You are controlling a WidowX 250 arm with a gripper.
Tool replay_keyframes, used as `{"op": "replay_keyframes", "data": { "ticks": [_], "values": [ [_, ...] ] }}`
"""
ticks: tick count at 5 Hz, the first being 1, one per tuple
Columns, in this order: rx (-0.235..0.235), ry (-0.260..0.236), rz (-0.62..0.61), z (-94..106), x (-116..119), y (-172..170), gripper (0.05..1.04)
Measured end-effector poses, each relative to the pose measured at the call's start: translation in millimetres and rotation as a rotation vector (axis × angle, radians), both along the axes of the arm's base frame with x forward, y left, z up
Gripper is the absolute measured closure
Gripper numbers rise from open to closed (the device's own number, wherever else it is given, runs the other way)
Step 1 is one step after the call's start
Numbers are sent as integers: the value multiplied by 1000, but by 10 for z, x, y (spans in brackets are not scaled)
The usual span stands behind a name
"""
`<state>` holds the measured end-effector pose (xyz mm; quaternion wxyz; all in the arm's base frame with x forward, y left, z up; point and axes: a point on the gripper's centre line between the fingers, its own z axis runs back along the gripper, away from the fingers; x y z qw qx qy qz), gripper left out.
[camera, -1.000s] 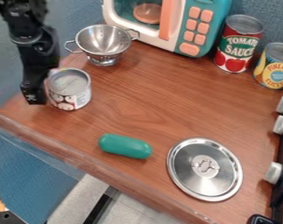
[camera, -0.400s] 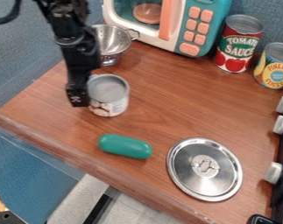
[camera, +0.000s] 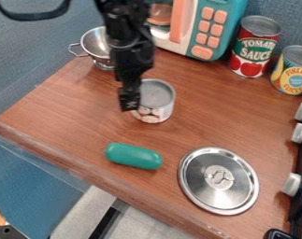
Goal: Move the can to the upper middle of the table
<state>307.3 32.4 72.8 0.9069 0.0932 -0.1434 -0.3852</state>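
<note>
Three cans have printed labels: one red-labelled can [camera: 252, 56], one yellow-labelled can [camera: 293, 72] and one white-labelled can [camera: 155, 107], upright near the table's middle, just beside the gripper [camera: 130, 99]. If it is spread or pinching, I cannot tell.

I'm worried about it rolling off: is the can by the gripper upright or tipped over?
Upright. The can has its round grey end facing up, with its labelled side below that, toward the table.

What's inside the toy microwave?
Part of an orange disc shows inside the microwave. The arm covers the window's left side, so anything behind it can't be seen.
</note>
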Motion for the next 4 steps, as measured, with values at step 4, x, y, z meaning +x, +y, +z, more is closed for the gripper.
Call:
{"op": "replay_keyframes", "data": {
  "ticks": [4],
  "values": [
    [-96,32,85,-11,517,-362,82]
  ]
}}
